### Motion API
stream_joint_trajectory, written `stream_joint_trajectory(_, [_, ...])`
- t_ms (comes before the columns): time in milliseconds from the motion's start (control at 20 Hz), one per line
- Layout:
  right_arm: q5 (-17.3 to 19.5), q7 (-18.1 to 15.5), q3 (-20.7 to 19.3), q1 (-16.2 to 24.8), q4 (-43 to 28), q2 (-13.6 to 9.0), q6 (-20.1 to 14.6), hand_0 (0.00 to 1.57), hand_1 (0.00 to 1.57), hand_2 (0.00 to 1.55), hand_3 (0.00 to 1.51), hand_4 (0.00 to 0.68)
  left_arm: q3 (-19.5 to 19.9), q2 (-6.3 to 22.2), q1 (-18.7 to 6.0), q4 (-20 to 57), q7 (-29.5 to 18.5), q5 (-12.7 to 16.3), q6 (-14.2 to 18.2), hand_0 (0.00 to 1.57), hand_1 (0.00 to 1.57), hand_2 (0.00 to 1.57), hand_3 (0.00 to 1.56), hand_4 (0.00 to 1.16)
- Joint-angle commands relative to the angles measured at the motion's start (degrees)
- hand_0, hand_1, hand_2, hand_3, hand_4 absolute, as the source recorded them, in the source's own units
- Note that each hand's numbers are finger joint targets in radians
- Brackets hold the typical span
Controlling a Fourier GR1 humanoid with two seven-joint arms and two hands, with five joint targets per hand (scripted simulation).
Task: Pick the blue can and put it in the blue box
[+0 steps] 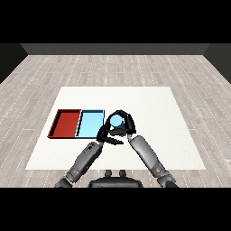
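Right of the light blue tray [90, 123], toward the table's [158, 103] near edge, my right hand [127, 122] curls round the blue can [117, 121]. I see open table right and beyond; my left hand [106, 135], fingers relaxed, lies just below the can.

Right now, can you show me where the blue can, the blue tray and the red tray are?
blue can [117, 121]: head view, its light top face.
light blue tray [90, 124]: head view, its bare floor.
red tray [66, 123]: head view, its bare floor.

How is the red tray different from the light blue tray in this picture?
The flat red tray lies at the far left; the flat light blue tray lies beside it, nearer the held blue can. Colour differs too. Both are rectangular, shallow and hold nothing.
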Motion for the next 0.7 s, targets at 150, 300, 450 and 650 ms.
stream_joint_trajectory(150, [-4.61, 0.28, 0.84, -1.35, -1.70, 0.01, -2.56, 1.46, 1.46, 1.46, 1.39, 0.599, -5.84, -0.01, -8.49, 6.57, -2.71, 8.58, 4.88, 0.00, 0.00, 0.00, 0.00, 0.00])
stream_joint_trajectory(300, [-7.98, -5.14, 5.28, 0.42, 2.90, 0.01, -6.09, 1.46, 1.46, 1.45, 1.38, 0.597, -5.63, -0.01, -3.91, 6.17, -4.35, 6.10, 4.25, 0.00, 0.00, 0.00, 0.00, 0.00])
stream_joint_trajectory(450, [-6.81, -0.57, 3.82, 1.60, -4.27, 0.01, -3.55, 1.48, 1.48, 1.46, 1.39, 0.593, -7.37, -0.01, -7.44, 8.01, -1.11, 7.19, 7.82, 0.00, 0.00, 0.00, 0.00, 0.42])
stream_joint_trajectory(650, [-12.97, -7.23, 8.12, 2.76, -0.26, 0.00, -6.89, 1.47, 1.47, 1.46, 1.39, 0.606, -9.12, 0.00, -8.07, 12.25, -6.30, 10.88, 10.77, 0.00, 0.00, 0.00, 0.00, 0.57])
